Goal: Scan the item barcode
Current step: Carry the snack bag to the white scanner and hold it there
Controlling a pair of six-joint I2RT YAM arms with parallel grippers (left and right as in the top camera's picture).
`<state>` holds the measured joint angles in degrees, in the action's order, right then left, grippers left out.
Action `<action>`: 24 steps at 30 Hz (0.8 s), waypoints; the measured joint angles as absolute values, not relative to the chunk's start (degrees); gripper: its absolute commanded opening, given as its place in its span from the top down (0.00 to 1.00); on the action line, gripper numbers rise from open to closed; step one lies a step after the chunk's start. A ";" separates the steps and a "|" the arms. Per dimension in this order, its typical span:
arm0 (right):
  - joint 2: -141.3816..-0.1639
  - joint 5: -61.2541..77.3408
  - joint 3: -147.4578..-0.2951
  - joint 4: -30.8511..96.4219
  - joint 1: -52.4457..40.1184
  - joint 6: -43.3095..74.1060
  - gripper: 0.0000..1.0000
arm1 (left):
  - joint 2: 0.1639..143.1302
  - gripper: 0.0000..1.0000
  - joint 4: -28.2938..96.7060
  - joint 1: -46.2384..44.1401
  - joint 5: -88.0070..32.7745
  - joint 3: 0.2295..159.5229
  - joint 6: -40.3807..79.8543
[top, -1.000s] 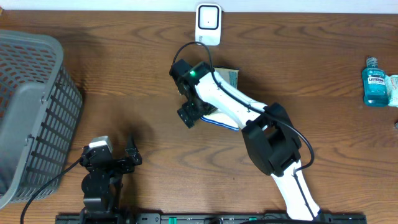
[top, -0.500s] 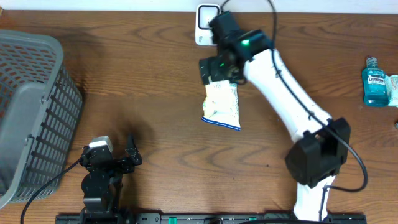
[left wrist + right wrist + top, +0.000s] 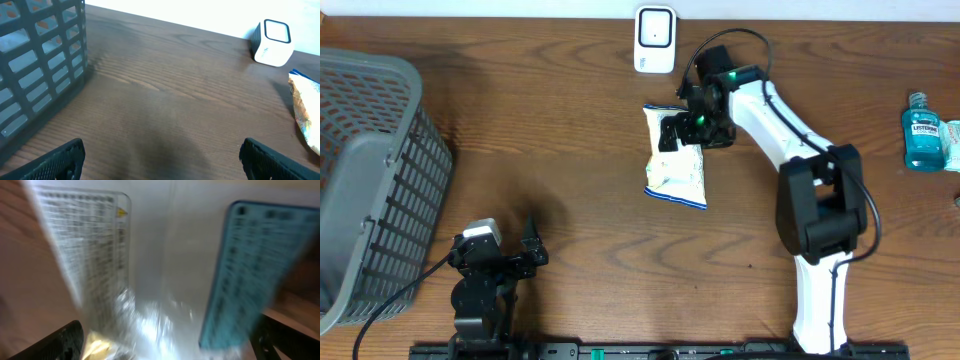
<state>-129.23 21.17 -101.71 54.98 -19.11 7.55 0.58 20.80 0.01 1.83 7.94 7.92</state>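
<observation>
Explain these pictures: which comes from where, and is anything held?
Two robot arms work at a wooden table. The wide picture looks straight down; the other two come from cameras on each wrist. On the table are a grey basket, a white barcode scanner, a snack bag and a blue mouthwash bottle. The right arm reaches over the bag's upper end, jaws open, gripping nothing; its picture is blurred. The left arm rests near the front edge, jaws open and empty.

Brown wood-grain table (image 3: 550, 130), white wall (image 3: 200, 12) beyond
</observation>
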 measured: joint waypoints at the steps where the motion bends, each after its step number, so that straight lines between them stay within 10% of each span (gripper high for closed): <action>1: -130.52 21.41 -101.86 55.18 -19.22 7.16 0.01 | 0.58 0.02 20.80 -0.01 1.83 7.92 7.92; 4: -132.11 22.15 -103.81 56.80 -19.29 5.48 0.18 | 0.58 0.02 20.80 0.01 1.80 7.94 7.92; 11: -135.00 25.41 -105.54 59.20 -18.72 -0.64 0.98 | 0.58 0.02 20.80 -0.01 1.83 7.92 7.92; 24: -132.11 26.41 -105.14 58.61 -16.91 -0.14 0.98 | 0.58 0.02 20.80 0.01 1.83 7.94 7.92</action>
<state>-132.11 26.41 -105.14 58.61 -16.91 -0.14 0.58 20.80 0.01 1.83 7.94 7.92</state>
